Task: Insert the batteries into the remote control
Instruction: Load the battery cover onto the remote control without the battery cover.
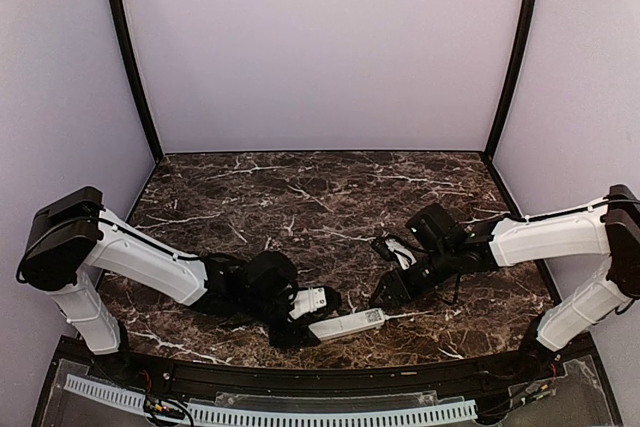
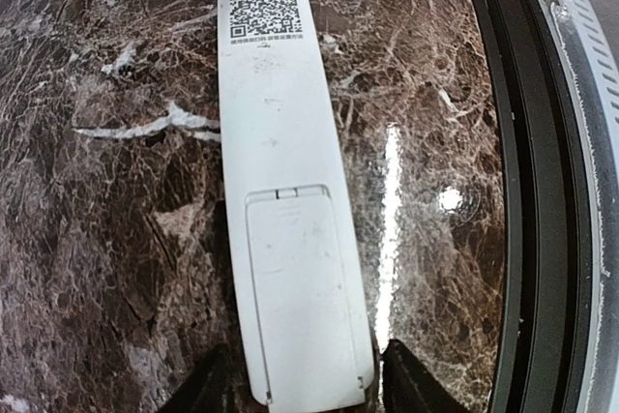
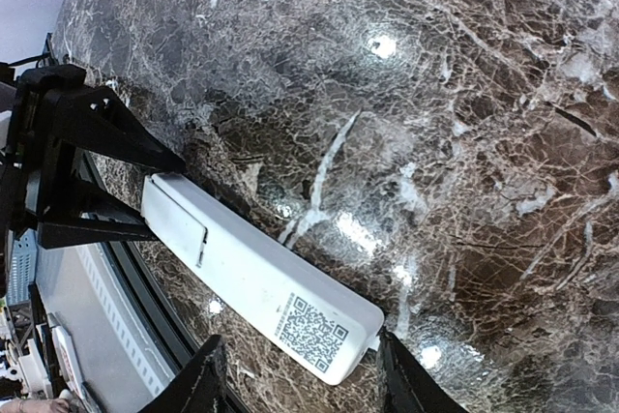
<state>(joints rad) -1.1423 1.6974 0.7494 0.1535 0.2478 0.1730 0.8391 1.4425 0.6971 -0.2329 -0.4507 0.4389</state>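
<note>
Below us, near the front edge of a dark marble table (image 1: 300, 197), a slim white remote control (image 1: 348, 324) lies flat with its back facing up. We see a square QR label (image 2: 263, 12) printed at one end of it and the closed battery cover (image 2: 295, 268) set into the other end.

Our left gripper (image 1: 300, 319) reaches in from the left and straddles the cover end. In the left wrist view its two dark fingers (image 2: 411, 384) stand on either side of the remote, just beside its edges; we cannot tell whether they press on it or only bracket it.

Our right gripper (image 1: 385, 292) comes in from the right, at the labelled end. In the right wrist view its fingers (image 3: 198, 384) are spread, one on each side of that end, with visible gaps between them and the plastic, so this gripper is released and holds nothing.

Both arms lie low over the table, facing each other along the remote. We see no batteries in any view.
</note>
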